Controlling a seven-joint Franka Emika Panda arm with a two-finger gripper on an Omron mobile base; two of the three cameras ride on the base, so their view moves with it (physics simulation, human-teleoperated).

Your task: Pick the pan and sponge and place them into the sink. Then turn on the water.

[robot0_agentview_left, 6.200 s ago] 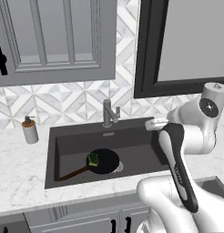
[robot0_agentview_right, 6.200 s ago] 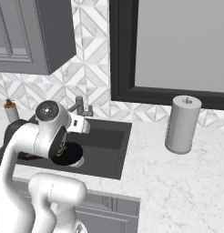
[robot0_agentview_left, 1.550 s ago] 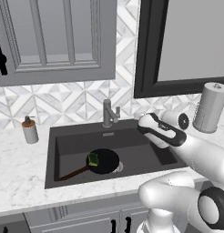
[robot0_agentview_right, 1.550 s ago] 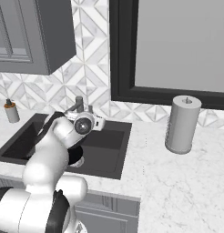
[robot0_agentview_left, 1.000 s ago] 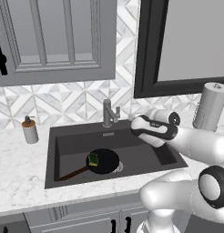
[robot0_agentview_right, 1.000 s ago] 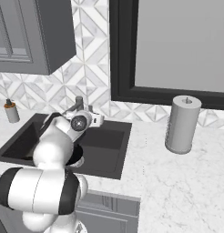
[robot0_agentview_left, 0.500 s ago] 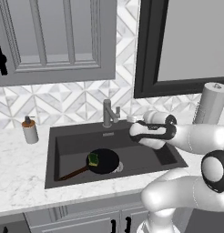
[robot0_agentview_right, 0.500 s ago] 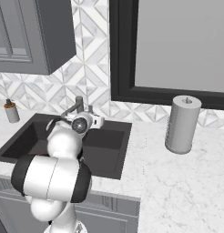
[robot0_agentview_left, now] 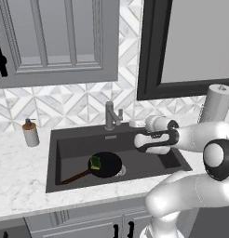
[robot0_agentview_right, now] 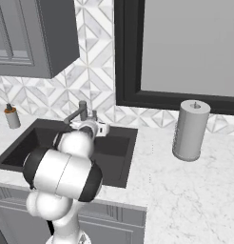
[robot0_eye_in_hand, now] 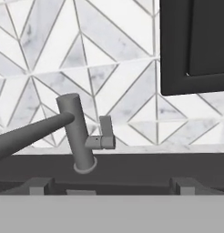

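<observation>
Your pan [robot0_agentview_left: 105, 165] is already down in the sink [robot0_agentview_left: 70, 144], near the middle by the drain, handle aimed at the front-left corner. The sponge [robot0_agentview_left: 95, 162] sits on the pan's left side. Your claw [robot0_agentview_left: 135, 123] hangs wide apart and empty at the sink's back edge, just right of the faucet [robot0_eye_in_hand: 77, 132], facing its side lever [robot0_eye_in_hand: 104, 134].

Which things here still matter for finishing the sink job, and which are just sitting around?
Part of the job:
- pan, lying in the sink
- sponge, resting on the pan
- faucet with its side lever; no water running
- gripper, open, near the faucet

Just lying about:
- soap dispenser on the counter
- paper towel roll
</observation>
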